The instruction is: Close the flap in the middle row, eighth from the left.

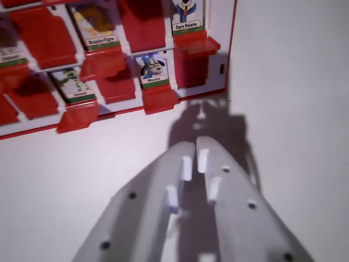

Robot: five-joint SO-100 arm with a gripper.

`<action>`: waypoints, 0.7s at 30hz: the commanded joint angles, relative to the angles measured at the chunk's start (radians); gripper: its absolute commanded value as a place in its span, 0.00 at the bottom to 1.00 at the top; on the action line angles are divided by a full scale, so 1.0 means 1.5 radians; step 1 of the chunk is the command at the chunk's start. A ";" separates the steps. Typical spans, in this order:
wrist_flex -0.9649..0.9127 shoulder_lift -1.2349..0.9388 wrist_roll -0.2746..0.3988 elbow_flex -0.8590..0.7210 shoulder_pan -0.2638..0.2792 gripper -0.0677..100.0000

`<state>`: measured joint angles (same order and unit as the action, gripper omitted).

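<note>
pincer (194,148) nearly closed, empty, hovering nr red flap board (163,98).

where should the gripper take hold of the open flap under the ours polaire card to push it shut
Take the Ours Polaire flap by its free front lip, the edge jutting out from the red board toward the camera. Come from below in the wrist view, where the white gripper sits apart with its tips near together. The hinge looks to lie beneath the card, so pushing the lip should swing it.
</note>
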<state>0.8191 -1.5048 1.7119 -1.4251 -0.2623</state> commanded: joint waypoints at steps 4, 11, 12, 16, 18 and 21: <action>-0.095 0.073 0.020 0.049 -0.019 0.00; -0.138 0.156 0.025 0.089 -0.022 0.00; -0.142 0.167 0.024 0.094 -0.022 0.00; -0.156 0.206 0.018 0.125 -0.021 0.00; -0.162 0.224 0.017 0.142 -0.020 0.00; -0.182 0.251 0.018 0.163 -0.020 0.00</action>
<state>0.5860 -1.1183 1.7472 -1.3100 -0.2945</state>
